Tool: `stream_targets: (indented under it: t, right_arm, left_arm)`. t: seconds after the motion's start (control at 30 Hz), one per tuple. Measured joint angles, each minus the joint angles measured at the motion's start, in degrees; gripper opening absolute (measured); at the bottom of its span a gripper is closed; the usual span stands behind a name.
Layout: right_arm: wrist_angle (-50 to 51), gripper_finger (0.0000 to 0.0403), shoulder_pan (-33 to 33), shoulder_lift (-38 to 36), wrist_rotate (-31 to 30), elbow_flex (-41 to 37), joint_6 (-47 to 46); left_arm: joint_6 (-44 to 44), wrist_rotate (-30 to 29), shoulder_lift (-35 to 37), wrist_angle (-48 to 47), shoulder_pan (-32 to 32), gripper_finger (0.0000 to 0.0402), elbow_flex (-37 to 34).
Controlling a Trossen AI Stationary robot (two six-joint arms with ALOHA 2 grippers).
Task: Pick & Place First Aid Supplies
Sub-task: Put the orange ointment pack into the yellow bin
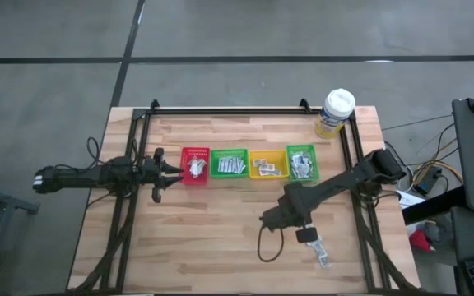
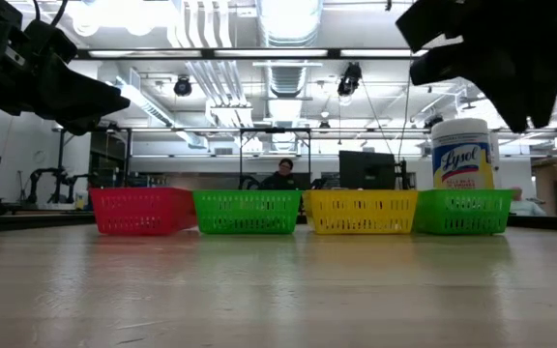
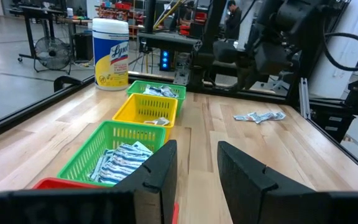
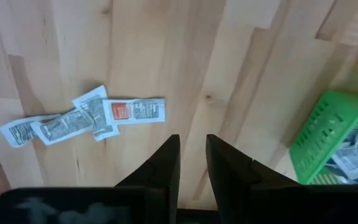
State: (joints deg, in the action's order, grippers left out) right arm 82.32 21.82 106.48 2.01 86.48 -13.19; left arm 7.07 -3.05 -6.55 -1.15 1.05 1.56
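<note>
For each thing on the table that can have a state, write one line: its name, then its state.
Red bin: upright, holds sachets.
Left green bin: upright, holds sachets.
Yellow bin: upright, holds sachets.
Right green bin: upright, holds sachets.
Wipes tub: upright, lid shut.
Loose sachets: flat on the table, unheld.
Left gripper: open, empty.
Right gripper: slightly open, empty, above the table.

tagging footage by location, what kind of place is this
Probably a robotics lab or workshop: bare ceiling ducts and strip lights overhead, another dark robot arm on a stand far behind the wooden table, and a person at a dark monitor.
</note>
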Motion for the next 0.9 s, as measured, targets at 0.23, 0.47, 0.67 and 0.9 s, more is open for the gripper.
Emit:
stream_targets:
  t: [0.23, 0.47, 0.67, 0.9]
  right_arm:
    - [-0.30, 0.0085, 1.97, 0.00, 0.01, -3.46, 0.11]
    - [-5.19, 0.0091, 3.81, 0.00, 3.22, -8.63, 1.41]
    - [-9.53, 0.0096, 5.29, 0.00, 3.19, -12.26, 2.47]
    - [-12.28, 0.0089, 6.11, 0.00, 3.13, -14.69, 1.88]
  left_arm:
    - [0.07, 0.00, 0.00, 0.01, 0.01, 0.0113, 0.00]
    - [0.11, 0.02, 0.00, 0.00, -0.01, 0.0113, 0.00]
    - [0.17, 0.01, 0.00, 0.01, 0.01, 0.0113, 0.00]
    - [0.24, 0.01, 0.01, 0.02, 0.00, 0.0113, 0.00]
